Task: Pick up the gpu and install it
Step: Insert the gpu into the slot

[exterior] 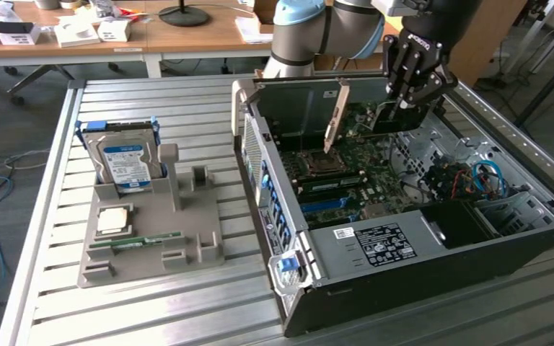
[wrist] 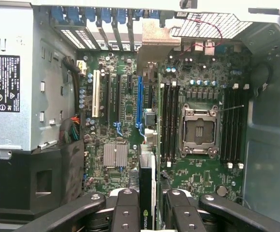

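Motherboard (wrist: 115,87) beneath gpu (wrist: 147,181) in pincer (wrist: 152,200)

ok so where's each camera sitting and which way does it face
Exterior view: off the arm, raised above the slatted table, looking down at an angle on the open computer case, with the parts holder at the exterior view's left; the arm and gripper show.
Wrist view: on the wrist, looking down along the fingers into the case at the motherboard; the gripper's fingers show.
Shared: the gripper shut on the gpu, the motherboard, the cpu socket.
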